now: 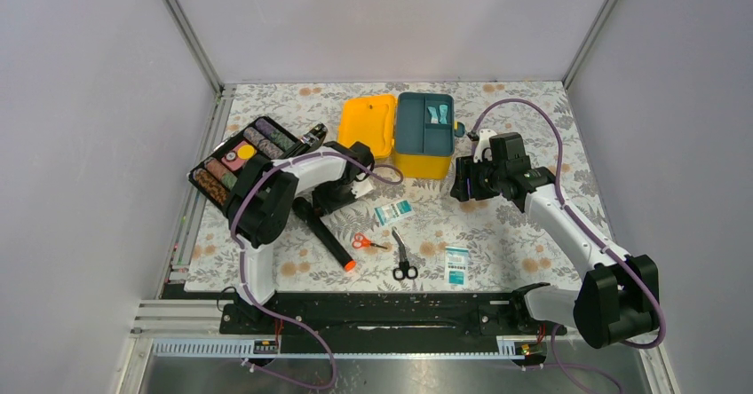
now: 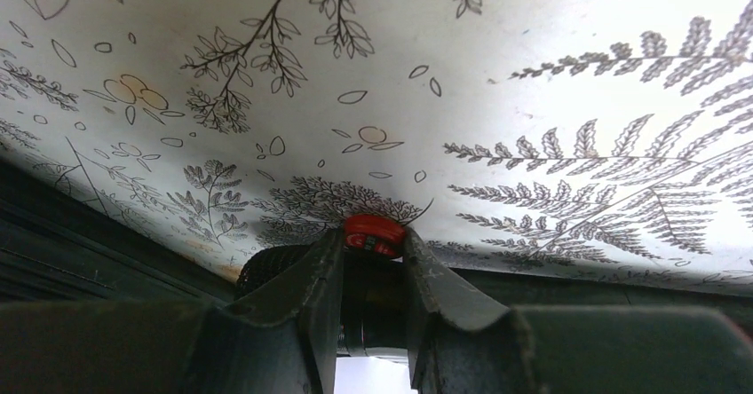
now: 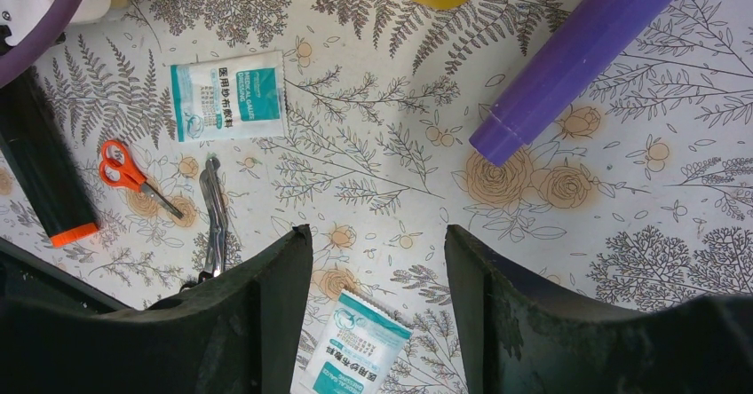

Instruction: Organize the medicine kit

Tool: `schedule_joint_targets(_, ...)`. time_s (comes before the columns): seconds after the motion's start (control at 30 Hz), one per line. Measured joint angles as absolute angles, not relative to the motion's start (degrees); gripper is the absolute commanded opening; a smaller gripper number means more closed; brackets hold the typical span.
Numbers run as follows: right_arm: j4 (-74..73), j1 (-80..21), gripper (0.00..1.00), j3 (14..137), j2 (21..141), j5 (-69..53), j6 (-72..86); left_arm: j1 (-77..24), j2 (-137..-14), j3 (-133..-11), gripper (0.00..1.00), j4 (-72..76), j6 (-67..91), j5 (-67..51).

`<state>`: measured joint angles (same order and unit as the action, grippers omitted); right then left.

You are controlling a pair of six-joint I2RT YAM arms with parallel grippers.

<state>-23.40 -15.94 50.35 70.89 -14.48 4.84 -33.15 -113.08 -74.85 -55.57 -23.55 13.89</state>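
We see the yellow medicine kit [image 1: 424,165] at the tabletop's [image 1: 515,234] far middle, lid open leftward, teal insert tray [image 1: 413,135] seated inside.

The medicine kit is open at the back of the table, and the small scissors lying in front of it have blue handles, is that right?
Not quite. The medicine kit is open at the back of the table, but the small scissors lying in front of it have orange handles, not blue. The right wrist view shows this most clearly.
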Motion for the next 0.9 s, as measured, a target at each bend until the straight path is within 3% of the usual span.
schedule_joint_targets(0.3,-23.44,-15.94,0.63,50.35,70.89,-14.48,4.84,-32.67,-112.2,-76.53,0.02,-56.8,-24.88,8.36)
schedule_joint_targets(0.57,-23.46,-15.94,0.63,50.35,70.89,-14.46,4.84,-33.63,-108.62,-84.16,0.03,-58.33,-25.85,-3.99)
schedule_joint_targets(0.7,-23.49,-15.94,0.63,50.35,70.89,-14.46,4.82,-34.3,-107.24,-88.55,0.37,-59.11,-25.39,-7.97)
schedule_joint_targets(0.9,-23.51,-15.94,0.63,50.37,70.89,-14.44,4.82,-35.11,-107.2,-88.38,0.46,-59.44,-25.23,-5.74)
